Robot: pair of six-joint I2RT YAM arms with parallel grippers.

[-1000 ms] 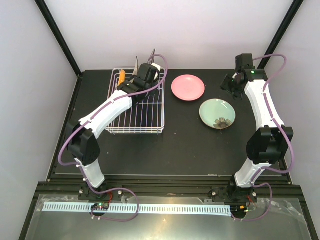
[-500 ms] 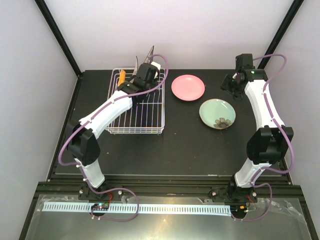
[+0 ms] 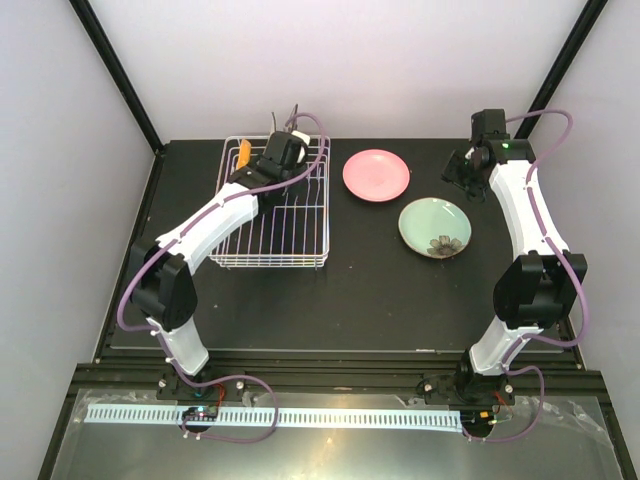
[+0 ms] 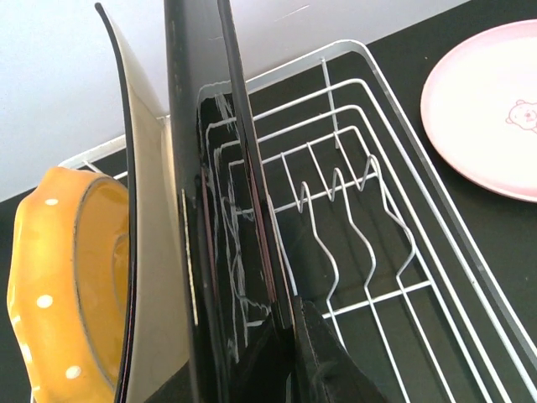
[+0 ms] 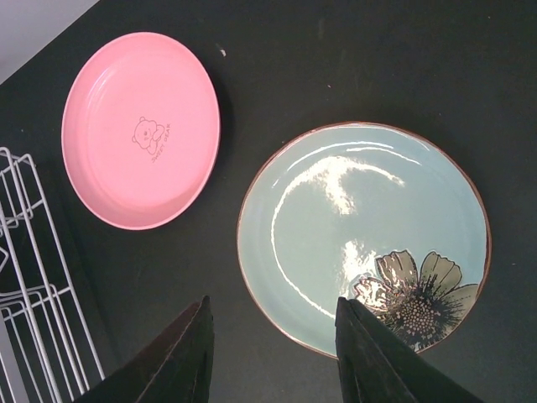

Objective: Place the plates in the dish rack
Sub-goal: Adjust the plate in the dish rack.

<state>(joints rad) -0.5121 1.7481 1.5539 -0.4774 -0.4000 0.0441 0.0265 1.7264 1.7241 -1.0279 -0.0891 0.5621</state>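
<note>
Starting nearest, on the black table (image 3: 350, 300). Noting a pale green plate (image 5: 336, 218) lying flat right of centre, with a dark flower on its near right part. Logging the dish rack (image 3: 270, 265) left of centre, well apart from the green plate, its long side running near to far. Seeing wavy tines (image 4: 336, 180) standing up from its wire floor.

Moving farther. Noting a pink plate (image 5: 143, 134) lying flat just right of the rack's far right corner, apart from the wire, with a small bear print at its centre. Placing it far and left of the green plate, with a strip of bare table between the 2.

Recording the right gripper (image 5: 275, 323) hanging above the table, right of the pink plate and far of the green one, pointing down. Seeing its 2 fingers (image 5: 189, 353) standing partly apart with nothing between them and nothing held.

Ending at the far end of the rack. Recording the left gripper (image 4: 289, 357) reaching over the rack from the near left, pinching nearly closed on the lower part of a dark glossy plate (image 4: 201, 126). Seeing that plate standing upright and edge-on, its shiny face mirroring the rack wires. Being unable to tell whether its lower edge is seated in the wire. Noting 2 more plates standing on edge to its left: a cream plate (image 4: 151, 252) with a dark rim just beside it, then an orange plate (image 4: 59, 277) with white dots, leftmost of the 3.
</note>
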